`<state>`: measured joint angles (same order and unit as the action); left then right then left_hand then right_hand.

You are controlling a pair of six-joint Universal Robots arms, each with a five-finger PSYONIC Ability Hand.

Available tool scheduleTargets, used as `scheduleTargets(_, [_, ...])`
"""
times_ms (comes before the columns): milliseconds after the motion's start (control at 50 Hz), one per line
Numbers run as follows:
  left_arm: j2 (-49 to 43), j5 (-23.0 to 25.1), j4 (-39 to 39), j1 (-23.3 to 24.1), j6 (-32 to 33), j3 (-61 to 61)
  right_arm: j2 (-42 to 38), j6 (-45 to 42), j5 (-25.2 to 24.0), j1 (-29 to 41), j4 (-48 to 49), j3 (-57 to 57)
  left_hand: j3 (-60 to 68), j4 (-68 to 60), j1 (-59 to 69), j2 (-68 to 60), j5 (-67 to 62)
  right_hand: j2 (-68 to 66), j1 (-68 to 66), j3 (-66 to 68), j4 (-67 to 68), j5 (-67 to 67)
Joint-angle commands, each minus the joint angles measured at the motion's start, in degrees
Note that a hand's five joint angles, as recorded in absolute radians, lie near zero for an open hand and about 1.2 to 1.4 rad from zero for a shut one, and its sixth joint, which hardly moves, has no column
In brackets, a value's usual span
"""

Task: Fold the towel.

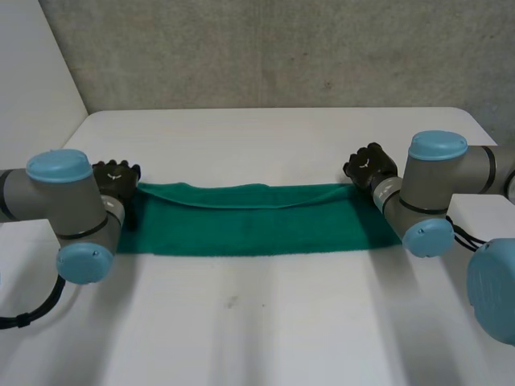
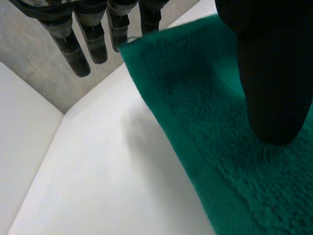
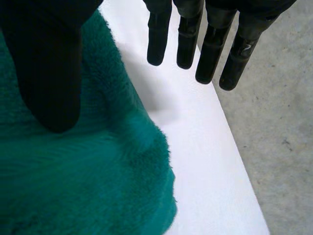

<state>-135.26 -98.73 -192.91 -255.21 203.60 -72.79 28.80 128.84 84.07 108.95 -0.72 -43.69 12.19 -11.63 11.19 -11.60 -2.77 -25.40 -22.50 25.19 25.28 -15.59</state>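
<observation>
Listing one green towel [image 1: 249, 225], lying as a long folded strip across the white table [image 1: 265, 137]; left arm [image 1: 64, 201] and right arm [image 1: 426, 189] are hiding its near corners. We are holding left hand [image 1: 115, 178] and right hand [image 1: 368, 165] at opposite ends, fingers straight, gripping nothing.

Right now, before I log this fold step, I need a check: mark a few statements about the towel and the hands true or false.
1. The towel lies on the table as a long strip between the two hands. True.
2. The towel is red. False: it is green.
3. The left hand is clenched round the towel. False: its fingers are straight, past the towel's corner, holding nothing.
4. The right hand is at the towel's end with straight fingers. True.
5. The towel hangs over the table's near edge. False: it lies on the tabletop, back from that edge.
</observation>
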Motion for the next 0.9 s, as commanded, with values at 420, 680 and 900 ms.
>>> scheduleTargets(420, [-9.5, 4.7, -9.9, 1.2, 0.4, 14.9, -8.4, 14.1, -0.9, -0.7, 3.4, 14.9, 4.1, -4.6, 5.1, -4.7, -3.5, -0.5, -3.4, 0.7, 0.6, -0.3])
scheduleTargets(680, [-11.4, 1.5, -9.0, 0.7, 0.2, 19.5, -8.4, 19.1, 3.6, -0.6, 2.7, 16.1, 6.4, -7.0, 7.4, -7.0, -5.9, 4.4, 1.5, -4.2, -4.3, 4.6])
scheduleTargets(900, [3.1, 3.0, -9.1, 2.2, -0.2, 0.4, 9.0, 23.8, 0.2, -2.9, -4.9, -2.8, -0.1, -0.4, 0.9, -0.5, 0.7, 9.3, 6.4, -9.1, -9.1, 9.5])
